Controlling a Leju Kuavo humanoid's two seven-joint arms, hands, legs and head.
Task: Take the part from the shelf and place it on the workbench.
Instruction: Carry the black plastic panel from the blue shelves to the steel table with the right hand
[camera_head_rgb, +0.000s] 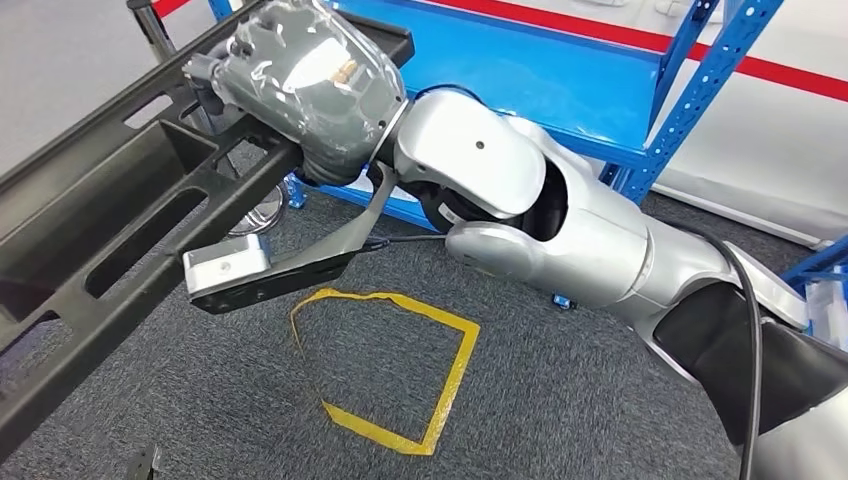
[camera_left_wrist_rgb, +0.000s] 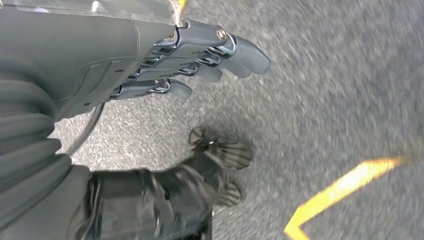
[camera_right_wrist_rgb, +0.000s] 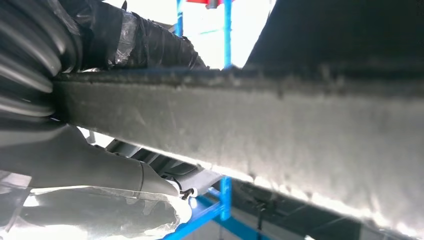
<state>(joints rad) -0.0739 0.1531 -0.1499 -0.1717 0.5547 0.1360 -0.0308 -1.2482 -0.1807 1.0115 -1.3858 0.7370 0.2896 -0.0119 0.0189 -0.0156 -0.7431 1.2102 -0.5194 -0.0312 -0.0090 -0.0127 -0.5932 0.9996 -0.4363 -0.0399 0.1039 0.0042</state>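
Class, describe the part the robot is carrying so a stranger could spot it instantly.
Start at the blue shelf at the back. In front of it, the right hand grips the long black part, which crosses the grey carpet. Its open rectangular slots set it apart.

silver arm (camera_head_rgb: 600, 240); black cable (camera_head_rgb: 752, 330)

No readable text, label, brand or number found. Yellow tape outline (camera_head_rgb: 385, 370) marked on floor (camera_head_rgb: 560, 400), unlettered.
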